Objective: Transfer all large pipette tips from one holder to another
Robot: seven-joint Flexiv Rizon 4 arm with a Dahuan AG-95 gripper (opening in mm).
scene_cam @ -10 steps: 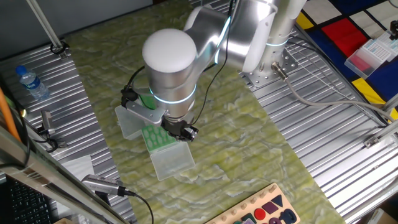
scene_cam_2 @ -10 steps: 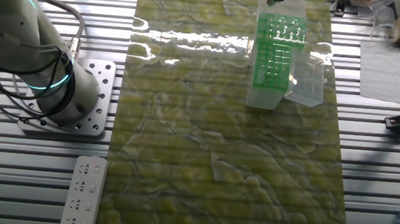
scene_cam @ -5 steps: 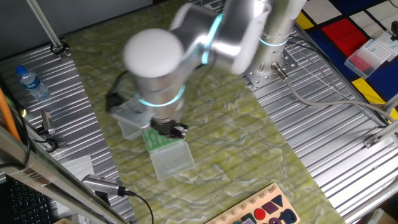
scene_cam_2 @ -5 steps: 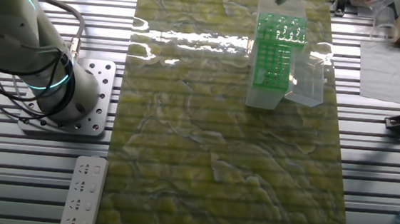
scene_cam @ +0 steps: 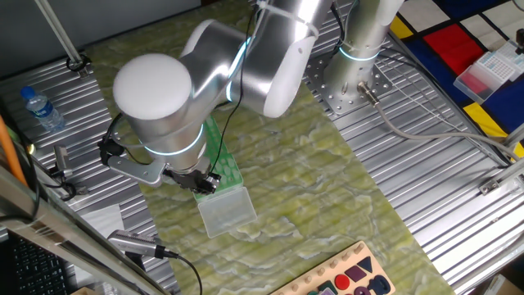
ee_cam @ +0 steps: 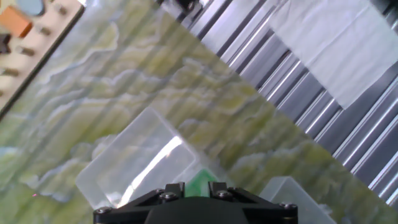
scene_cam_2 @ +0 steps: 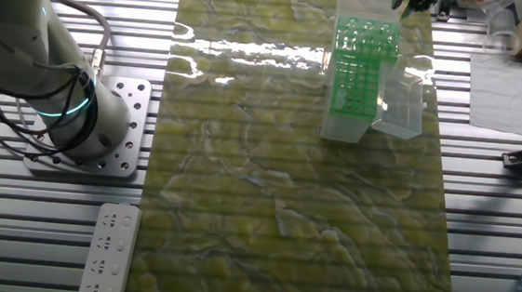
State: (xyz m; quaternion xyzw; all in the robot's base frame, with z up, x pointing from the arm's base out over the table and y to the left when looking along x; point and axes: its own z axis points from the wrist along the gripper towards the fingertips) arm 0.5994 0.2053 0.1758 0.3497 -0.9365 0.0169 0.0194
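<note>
The gripper (scene_cam_2: 420, 0) moved over the green rack (scene_cam_2: 361, 65) toward the mat's edge. The large pipette tips (scene_cam_2: 368, 41) sat in its upper rows (too small to count). I couldn't tell whether the fingers were parted or carrying a tip, so possibly mid-transfer.

A robotics lab or test bench. The work surface is a ribbed aluminium table (scene_cam: 426, 164) with a green marbled mat (scene_cam_2: 285, 195) laid over it, and the arm's base is bolted to a drilled metal plate (scene_cam_2: 118, 125). Loose cables (scene_cam: 426, 135) run across the ribs. Test props lie around: a green pipette tip rack (scene_cam_2: 361, 65), a wooden shape-sorting board (scene_cam: 348, 279), a power strip (scene_cam_2: 108, 251), a water bottle (scene_cam: 41, 108)
</note>
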